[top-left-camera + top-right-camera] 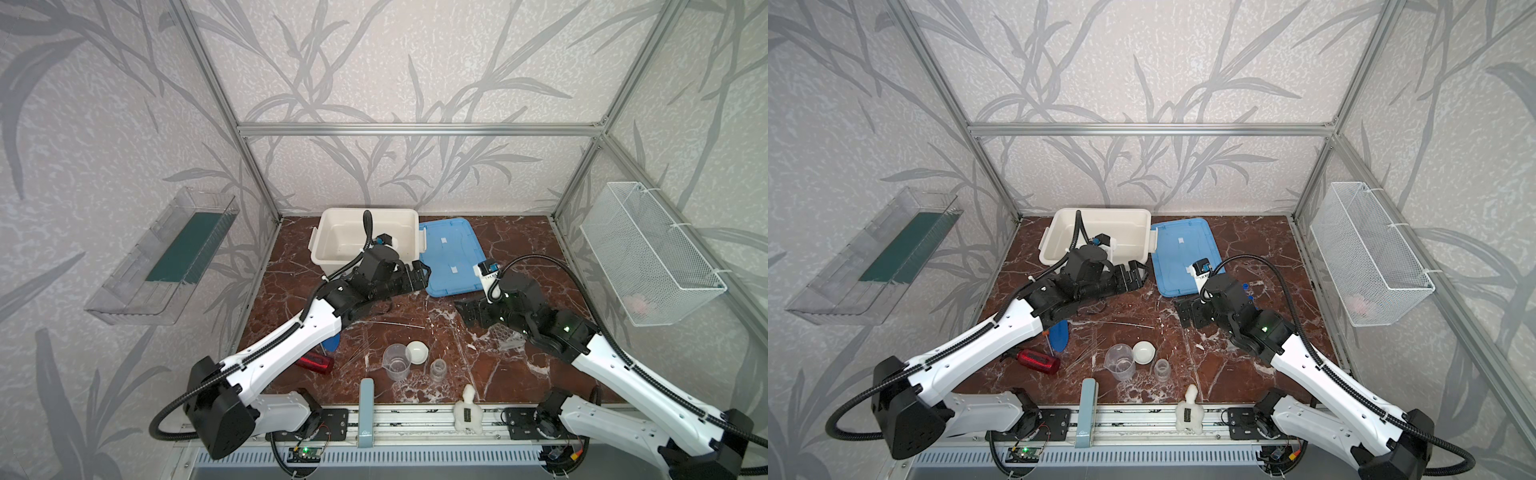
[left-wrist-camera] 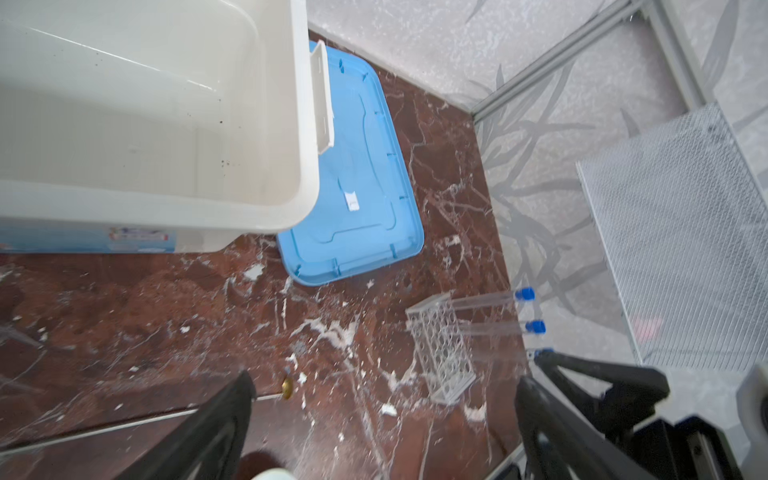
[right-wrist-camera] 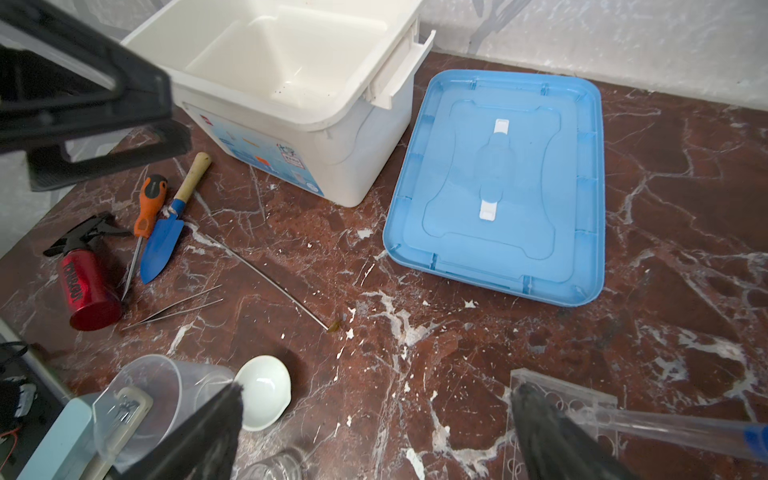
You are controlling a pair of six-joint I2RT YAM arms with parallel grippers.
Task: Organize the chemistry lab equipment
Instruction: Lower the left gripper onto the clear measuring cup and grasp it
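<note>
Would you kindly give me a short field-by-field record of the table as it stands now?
left pincer: open, empty, near bin
right pincer: open, empty, by rack
bin: lid off, nothing seen inside
lid: flat on table beside bin
rack: upright, tubes standing in it
beaker, dish, cup: upright, clustered at table front
rods: loose on table
other: trowel, screwdriver, red bottle on left side

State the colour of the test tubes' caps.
Blue; test tube caps show best in the left wrist view.
</note>
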